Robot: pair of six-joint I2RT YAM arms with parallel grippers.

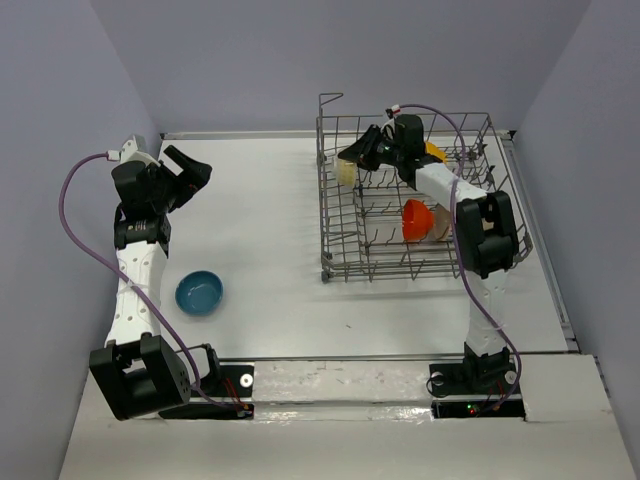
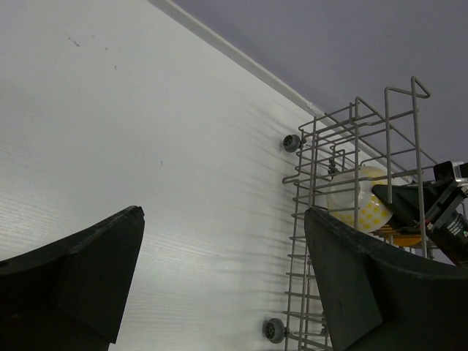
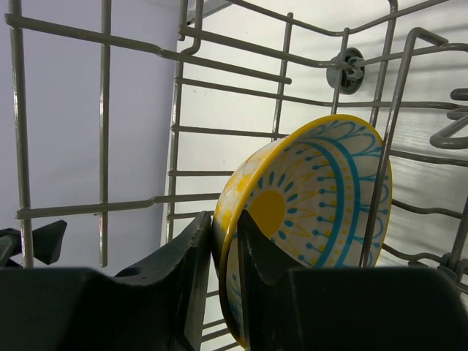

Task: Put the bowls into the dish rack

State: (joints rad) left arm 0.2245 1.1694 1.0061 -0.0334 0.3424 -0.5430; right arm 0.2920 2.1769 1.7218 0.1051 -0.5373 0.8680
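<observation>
The grey wire dish rack [image 1: 335, 230] stands at the back right. My right gripper [image 1: 358, 152] reaches into its far-left corner, shut on the rim of the flower-pattern bowl [image 3: 322, 190], which stands on edge against the rack's wires [image 3: 175, 131]. One finger lies inside the bowl and the other outside, as the right wrist view [image 3: 225, 234] shows. An orange-red bowl [image 1: 418, 220] and a yellow-tan bowl [image 1: 434, 152] sit in the rack. A blue bowl [image 1: 199, 293] lies on the table at the left. My left gripper [image 1: 195, 172] hovers open and empty, well behind the blue bowl.
The left wrist view looks across bare white table to the rack's wheeled side [image 2: 314, 183], with the flower-pattern bowl [image 2: 358, 201] behind the wires. Grey walls close in the table at the back and sides. The arm bases stand at the near edge.
</observation>
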